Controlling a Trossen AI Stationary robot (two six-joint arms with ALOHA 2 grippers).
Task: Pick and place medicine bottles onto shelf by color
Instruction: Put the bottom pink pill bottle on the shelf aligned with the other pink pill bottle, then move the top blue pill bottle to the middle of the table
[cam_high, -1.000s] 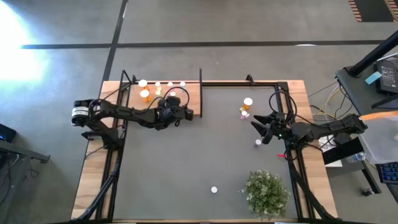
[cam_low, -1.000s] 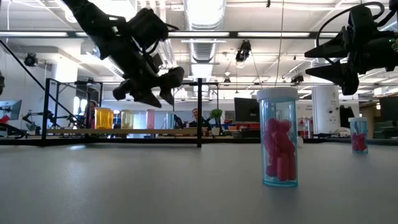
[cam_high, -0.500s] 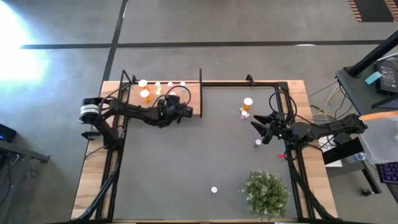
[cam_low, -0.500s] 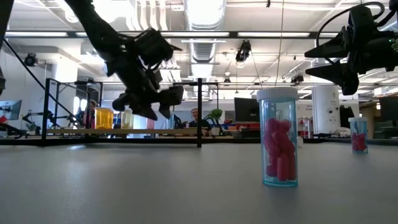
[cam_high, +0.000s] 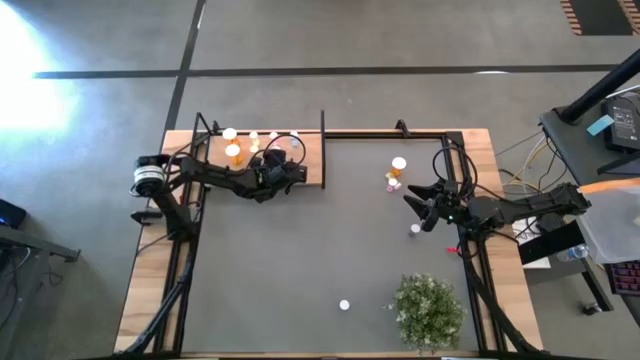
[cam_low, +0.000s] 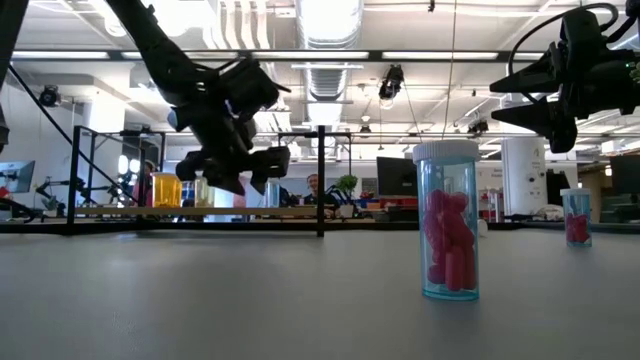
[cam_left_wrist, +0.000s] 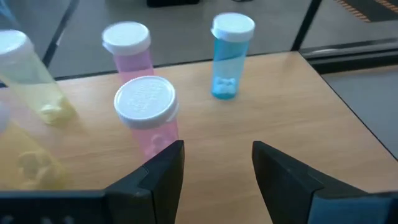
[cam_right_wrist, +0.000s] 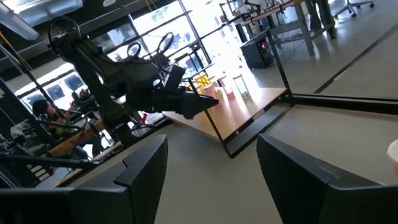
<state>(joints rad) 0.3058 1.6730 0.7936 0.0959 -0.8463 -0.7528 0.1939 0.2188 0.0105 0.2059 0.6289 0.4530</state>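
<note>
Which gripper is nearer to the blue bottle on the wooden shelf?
Left. The left gripper hovers over the shelf, open and empty, just short of the blue bottle. The right gripper waits open across the table, beside the loose bottles.

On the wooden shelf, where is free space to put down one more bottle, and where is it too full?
The shelf is bare in front of the blue bottle toward its outer corner. It is crowded where the two pink bottles and the yellow bottles stand close together.
</note>
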